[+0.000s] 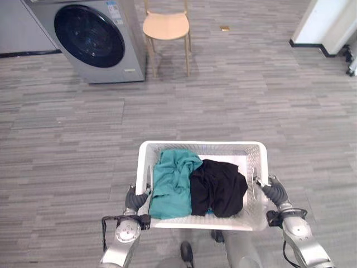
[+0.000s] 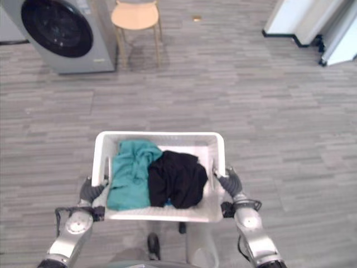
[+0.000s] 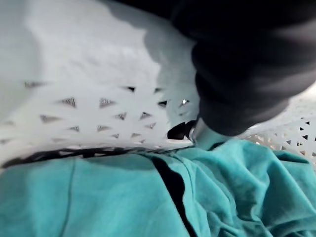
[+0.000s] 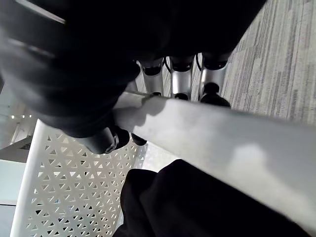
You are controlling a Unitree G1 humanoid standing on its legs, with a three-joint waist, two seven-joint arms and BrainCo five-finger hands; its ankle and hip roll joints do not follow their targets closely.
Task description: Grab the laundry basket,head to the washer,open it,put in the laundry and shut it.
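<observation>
A white perforated laundry basket is held up in front of me between both hands. Inside lie a teal garment on the left and a black garment on the right. My left hand grips the basket's left side, close to the teal garment and the mesh wall. My right hand holds the right side, its thumb inside the rim and its fingers outside. The grey washer stands far ahead at the left, its dark round door closed.
A light wooden chair stands just right of the washer. A white wall base is at the far right. A small tan object lies on the grey plank floor between them. Open floor stretches from the basket to the washer.
</observation>
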